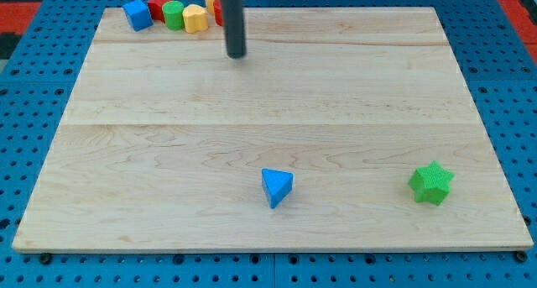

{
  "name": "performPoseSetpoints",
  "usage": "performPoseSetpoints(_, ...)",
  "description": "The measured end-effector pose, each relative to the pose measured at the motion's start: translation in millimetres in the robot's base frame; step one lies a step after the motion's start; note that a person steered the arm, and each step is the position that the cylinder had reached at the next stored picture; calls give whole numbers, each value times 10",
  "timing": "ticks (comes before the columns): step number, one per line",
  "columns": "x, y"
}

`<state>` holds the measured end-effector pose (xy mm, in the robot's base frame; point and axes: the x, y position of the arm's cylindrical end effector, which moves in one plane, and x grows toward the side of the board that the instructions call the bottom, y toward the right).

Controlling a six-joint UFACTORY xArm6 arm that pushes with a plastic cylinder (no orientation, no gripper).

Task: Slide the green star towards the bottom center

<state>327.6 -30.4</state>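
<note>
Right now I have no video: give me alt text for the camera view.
The green star sits near the board's bottom right, a blue triangle at bottom center to its left. My tip is far off near the top, beside a cluster of blue, red, green and yellow blocks.

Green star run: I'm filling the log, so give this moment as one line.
my tip: top, near block cluster | green star: bottom right, untouched | blue triangle: bottom center | contact: none

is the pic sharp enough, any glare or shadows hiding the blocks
Camera view: lighting is even, with only soft shadows under the green star and blue triangle; no strong glare on the wooden board; block edges look slightly soft; my tip is dark and motion-blurred near the view's top.
</note>
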Motion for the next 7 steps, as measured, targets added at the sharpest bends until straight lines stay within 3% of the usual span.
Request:
performPoseSetpoints(1, 467, 537)
performPoseSetpoints(3, 1318, 2306)
performPoseSetpoints(5, 2225, 2277)
performPoseSetpoints(6, 2422, 2217)
performPoseSetpoints(7, 2342, 2514)
